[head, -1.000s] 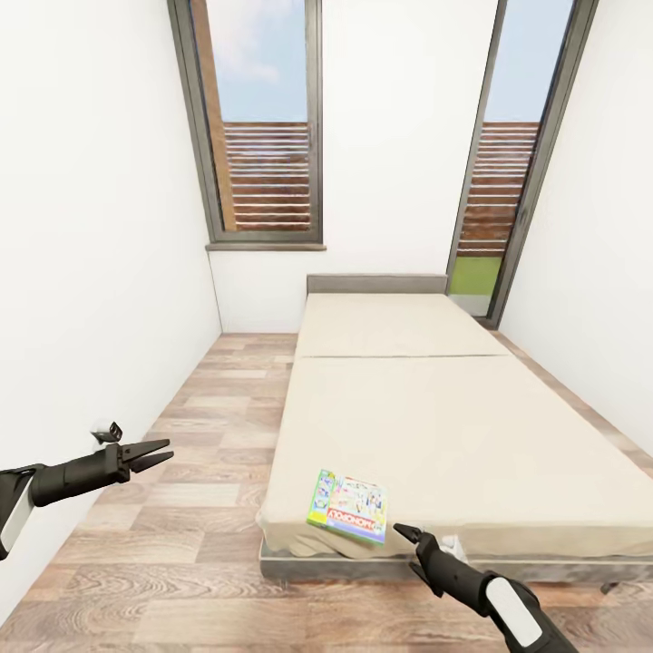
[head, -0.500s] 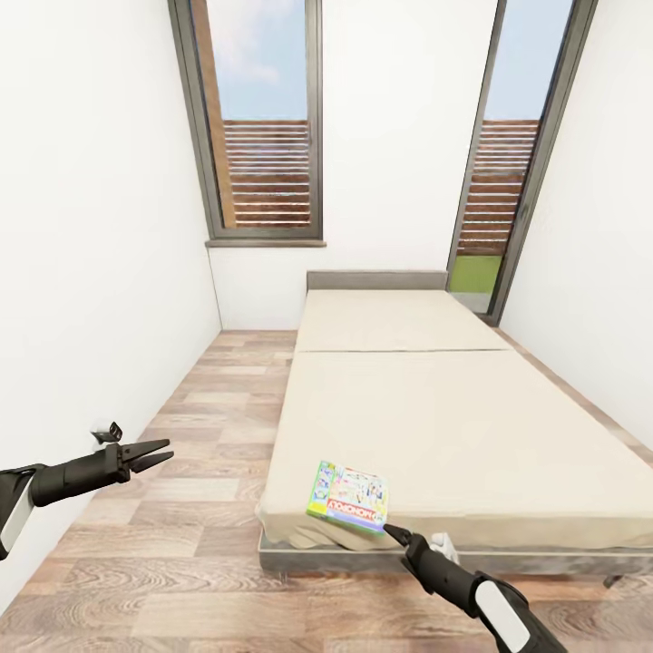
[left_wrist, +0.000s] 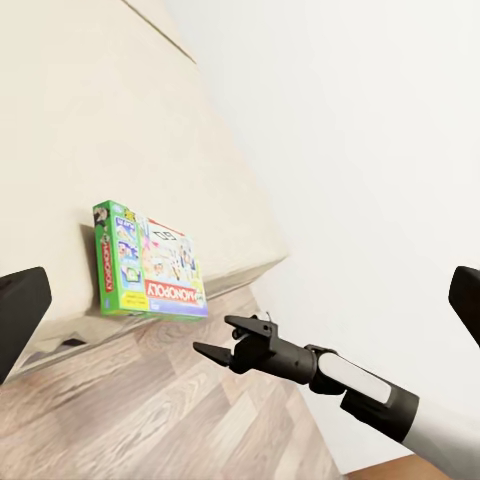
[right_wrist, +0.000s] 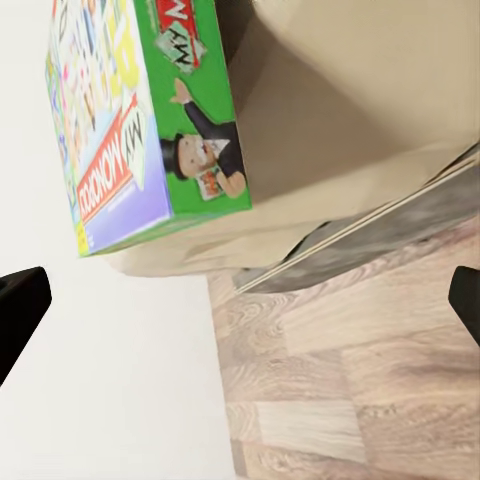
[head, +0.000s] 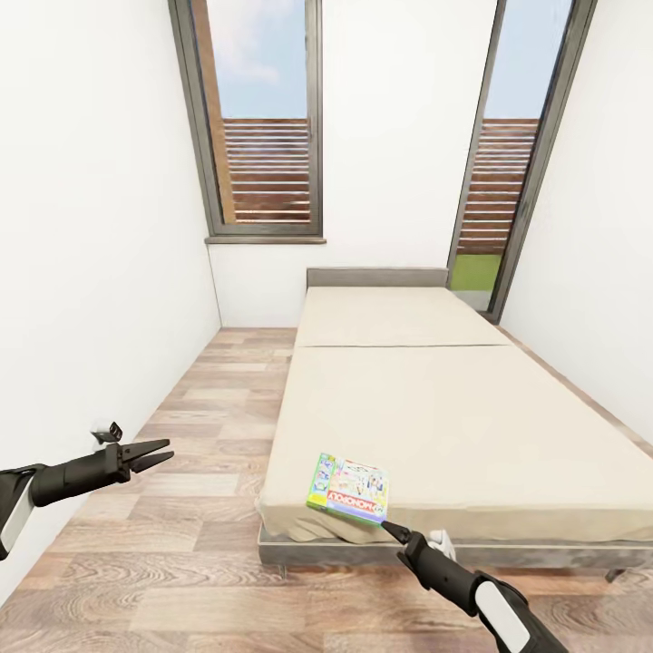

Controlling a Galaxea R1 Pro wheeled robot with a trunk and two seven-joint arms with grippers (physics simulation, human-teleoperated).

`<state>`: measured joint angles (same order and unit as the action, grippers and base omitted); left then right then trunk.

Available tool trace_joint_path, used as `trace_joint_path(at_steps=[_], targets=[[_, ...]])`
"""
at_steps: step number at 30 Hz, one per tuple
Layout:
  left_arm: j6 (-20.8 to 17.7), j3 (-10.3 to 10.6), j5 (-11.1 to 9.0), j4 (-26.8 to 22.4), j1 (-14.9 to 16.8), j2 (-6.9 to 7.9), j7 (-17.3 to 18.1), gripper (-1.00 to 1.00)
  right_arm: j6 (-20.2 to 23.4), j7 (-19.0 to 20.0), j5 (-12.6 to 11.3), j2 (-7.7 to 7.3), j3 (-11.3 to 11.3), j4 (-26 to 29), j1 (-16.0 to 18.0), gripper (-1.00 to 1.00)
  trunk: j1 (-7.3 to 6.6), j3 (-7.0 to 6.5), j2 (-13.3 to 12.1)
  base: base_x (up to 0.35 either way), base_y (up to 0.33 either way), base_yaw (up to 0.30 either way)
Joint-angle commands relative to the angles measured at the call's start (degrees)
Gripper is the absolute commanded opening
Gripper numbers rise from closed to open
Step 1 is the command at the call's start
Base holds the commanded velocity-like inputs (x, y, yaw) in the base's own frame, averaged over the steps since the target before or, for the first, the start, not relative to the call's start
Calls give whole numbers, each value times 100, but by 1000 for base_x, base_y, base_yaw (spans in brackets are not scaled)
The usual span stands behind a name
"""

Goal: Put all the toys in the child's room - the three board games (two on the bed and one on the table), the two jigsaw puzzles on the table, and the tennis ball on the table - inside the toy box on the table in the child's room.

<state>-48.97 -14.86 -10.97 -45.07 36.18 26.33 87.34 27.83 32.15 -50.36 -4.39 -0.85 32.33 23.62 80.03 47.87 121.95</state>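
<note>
On the bed's [head: 435, 426] near corner lies a board game [head: 349, 490]; the right end effector [head: 392, 528] sits just beside it, fingers spread apart. Over the floor [head: 181, 544], the left end effector [head: 156, 452] hangs released.

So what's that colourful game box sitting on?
The board game lies on the beige mattress at the near corner of the bed, partly overhanging the edge. Whatever lies directly beneath the box is covered by it.
</note>
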Motion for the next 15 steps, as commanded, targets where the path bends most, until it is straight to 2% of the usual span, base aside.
trace_joint_path(at_steps=[1, 7, 11, 15], targets=[[-61, 0, 0, -1, 3, 0, 20, 100, 33, -4, -52, -5, -7, 1, 3, 100, -1, 6, 2, 0, 0, 0], [-61, 0, -1, -1, 3, -9, 21, 100, -67, 95, -55, -25, -4, 1, 3, 100, -1, 6, 2, 0, 0, 0], [-61, 0, 0, -1, 3, -18, 20, 100, -357, 500, -55, -39, -6, -2, 3, 100, -1, 6, 2, 0, 0, 0], [-61, 0, 1, -1, 3, -20, 20, 100, -453, 768, -59, -42, -10, -7, 3, 100, -1, 6, 2, 0, 0, 0]])
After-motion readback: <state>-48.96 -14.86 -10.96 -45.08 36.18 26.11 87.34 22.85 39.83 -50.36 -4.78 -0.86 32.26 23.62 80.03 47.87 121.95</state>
